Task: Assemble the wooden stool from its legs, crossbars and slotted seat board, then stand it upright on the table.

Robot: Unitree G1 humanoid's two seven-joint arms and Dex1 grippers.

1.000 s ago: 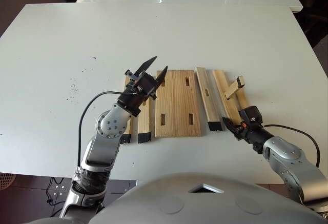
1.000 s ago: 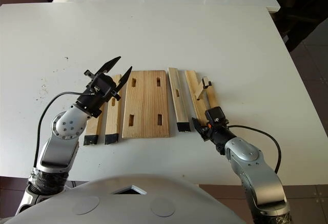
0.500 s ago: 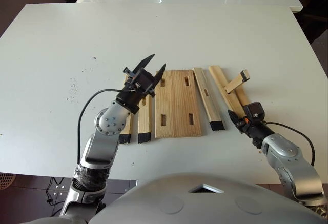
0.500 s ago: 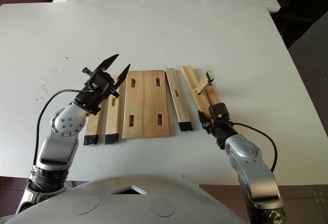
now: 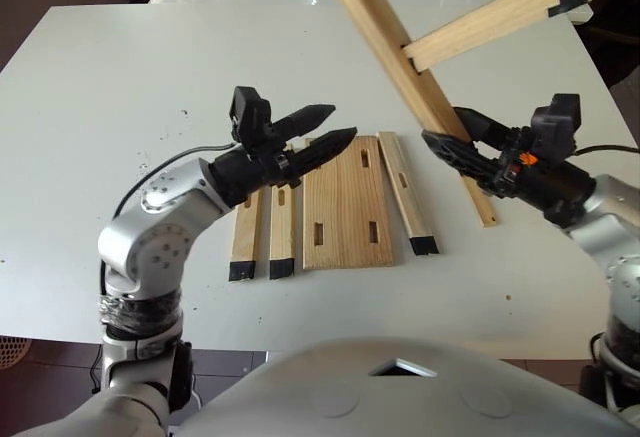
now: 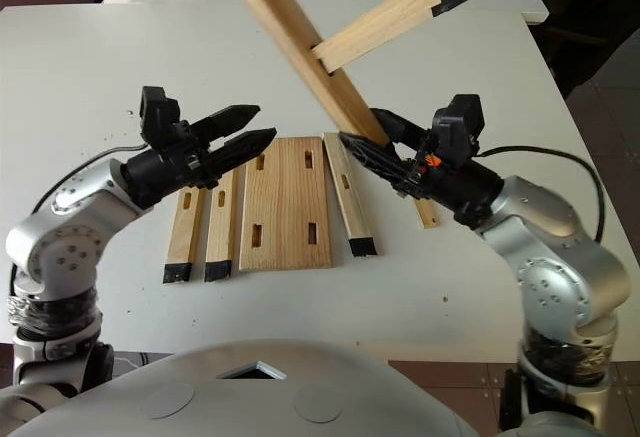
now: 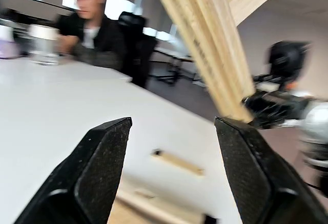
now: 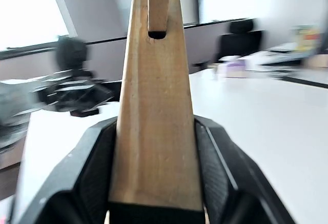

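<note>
White table (image 5: 120, 87); seat board (image 5: 345, 207) pale striped wood grain; each leg (image 5: 283, 232) pale wood, black tip; fingers (image 5: 305, 115) black.

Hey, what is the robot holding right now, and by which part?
The right gripper clamps a wooden leg, with a crossbar attached, near its lower end. The left gripper is open and empty.
</note>
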